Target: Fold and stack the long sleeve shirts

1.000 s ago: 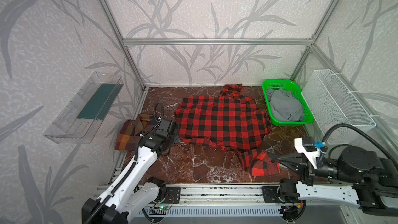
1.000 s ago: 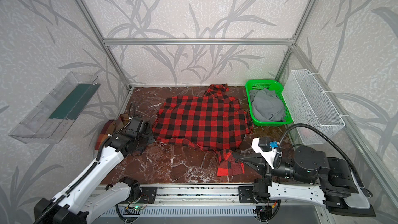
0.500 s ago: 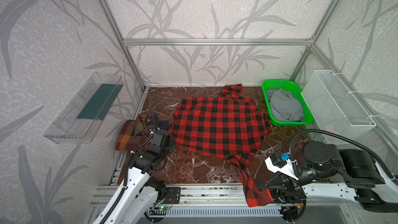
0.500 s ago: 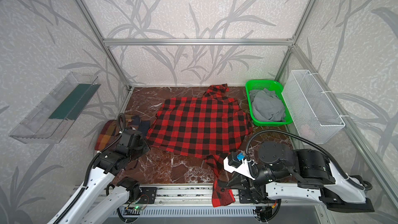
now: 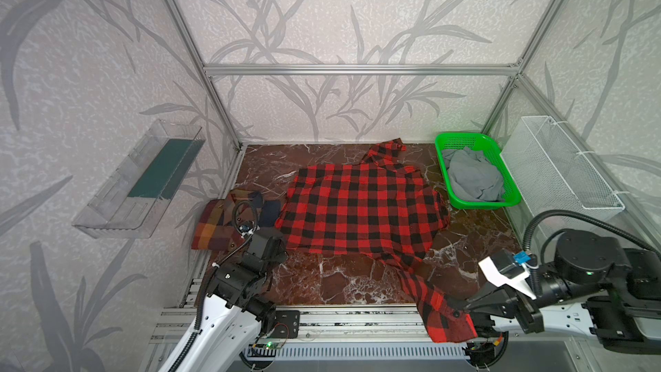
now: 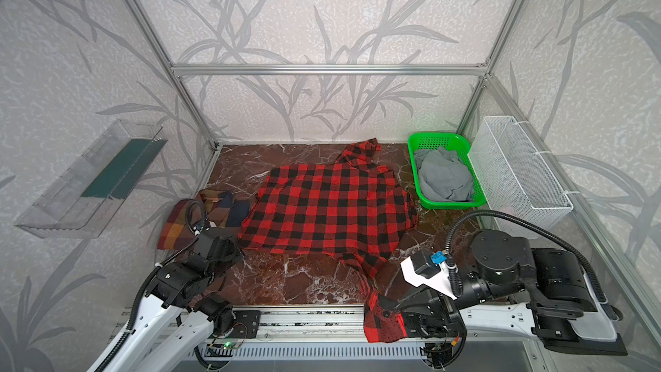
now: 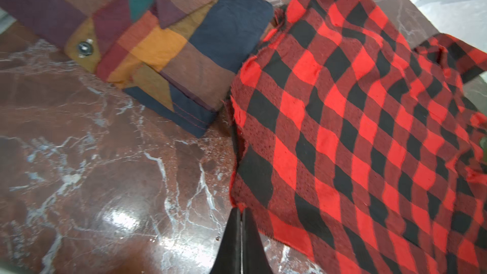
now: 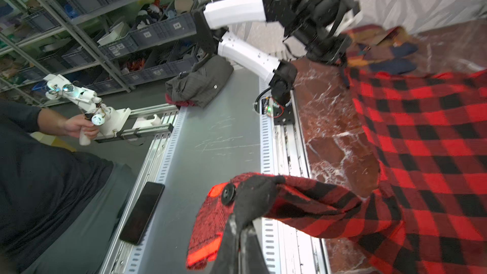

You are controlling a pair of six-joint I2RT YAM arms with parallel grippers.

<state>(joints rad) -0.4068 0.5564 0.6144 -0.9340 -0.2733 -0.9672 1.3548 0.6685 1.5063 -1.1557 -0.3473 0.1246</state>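
The red-and-black check long sleeve shirt (image 5: 361,209) (image 6: 329,212) lies spread on the marble table in both top views. One sleeve (image 5: 422,291) runs forward to the front rail. My right gripper (image 5: 461,307) (image 8: 238,222) is shut on that sleeve's cuff (image 8: 210,220), which hangs over the rail. My left gripper (image 5: 276,245) (image 7: 240,210) is shut on the shirt's near left hem corner (image 7: 237,201). The brown, orange and maroon plaid shirt (image 5: 214,223) (image 7: 158,43) lies folded against the left edge, just beside the red shirt.
A green basket (image 5: 465,137) holding grey cloth (image 5: 472,177) stands at the back right, next to a white wire basket (image 5: 558,162). A clear bin (image 5: 143,180) hangs on the left wall. Beyond the front rail (image 5: 339,316) lie a phone (image 8: 142,212) and a dark folded garment (image 8: 203,83).
My right gripper has drawn the bunched sleeve out straight to the front rail, then shifted right. My left gripper has pulled the hem corner a little toward the front.
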